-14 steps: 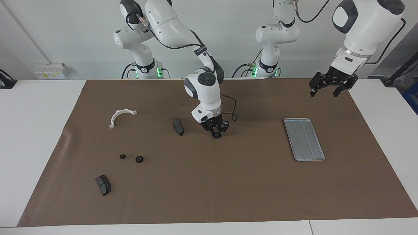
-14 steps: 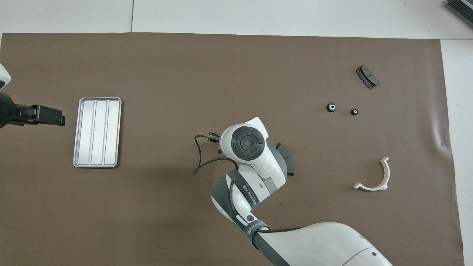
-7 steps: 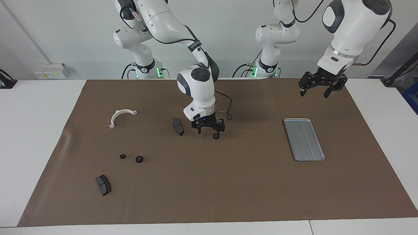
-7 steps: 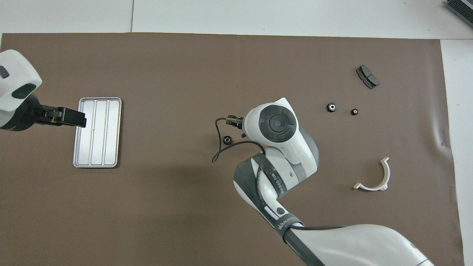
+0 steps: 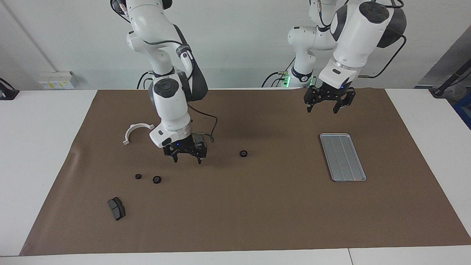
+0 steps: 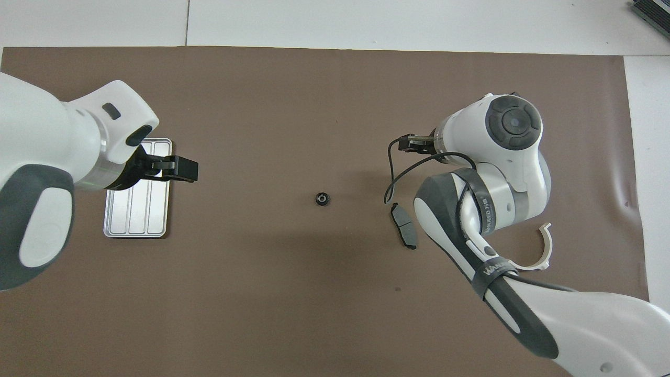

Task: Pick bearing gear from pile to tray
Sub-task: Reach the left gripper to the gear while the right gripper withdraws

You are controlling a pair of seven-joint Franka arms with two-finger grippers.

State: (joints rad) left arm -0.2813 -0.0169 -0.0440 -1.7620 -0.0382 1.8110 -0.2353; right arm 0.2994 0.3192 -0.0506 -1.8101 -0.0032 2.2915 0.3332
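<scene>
One black bearing gear (image 5: 243, 153) (image 6: 322, 199) lies alone on the brown mat's middle, touched by nothing. Two more gears (image 5: 156, 179) (image 5: 138, 176) sit in the pile toward the right arm's end, hidden under the right arm in the overhead view. My right gripper (image 5: 187, 159) hangs open and empty, low over the mat beside a dark pad (image 6: 404, 233). The silver tray (image 5: 342, 157) (image 6: 118, 220) lies toward the left arm's end with nothing in it. My left gripper (image 5: 322, 109) (image 6: 184, 170) is open and empty, raised over the tray's edge.
A white half-ring bracket (image 5: 136, 131) (image 6: 542, 251) lies nearer to the robots than the two gears. A second dark pad (image 5: 116, 208) lies farthest from the robots. The brown mat (image 5: 257, 206) covers the white table, with bare mat between the lone gear and the tray.
The right gripper opened, left the gear on the mat's middle, and swung toward the pile. The left arm swung from its end of the table in over the tray.
</scene>
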